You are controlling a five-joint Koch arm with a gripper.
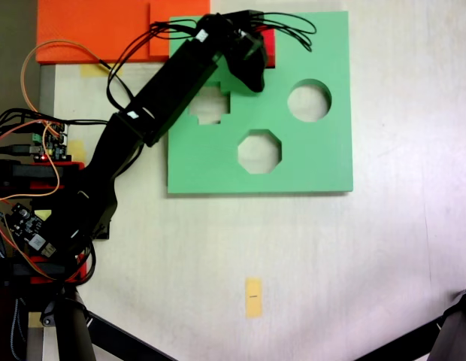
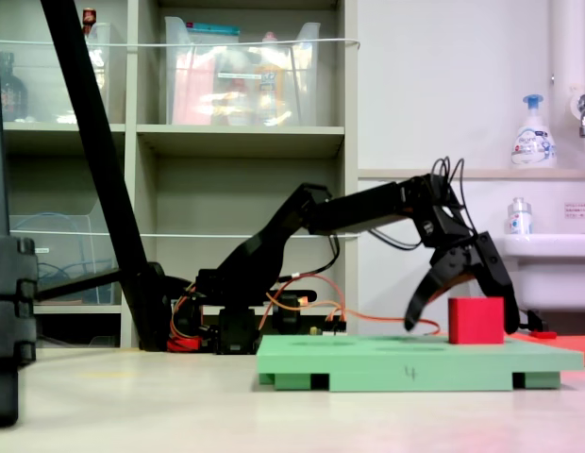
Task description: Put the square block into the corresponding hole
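The square block [image 2: 476, 321] sits on the green board [image 2: 396, 363] at its far edge, between the gripper [image 2: 462, 304]'s wide-spread fingers, ungripped. Foam: probably light, soft, grippy; squeeze opposite flat faces gently. The corresponding hole is hidden.

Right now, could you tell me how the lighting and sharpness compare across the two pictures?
In the top-down fixed view the table is washed out by bright light and the arm blocks most of the red block; in the side fixed view the light is even, the block reads sharply, and the near tabletop blurs.
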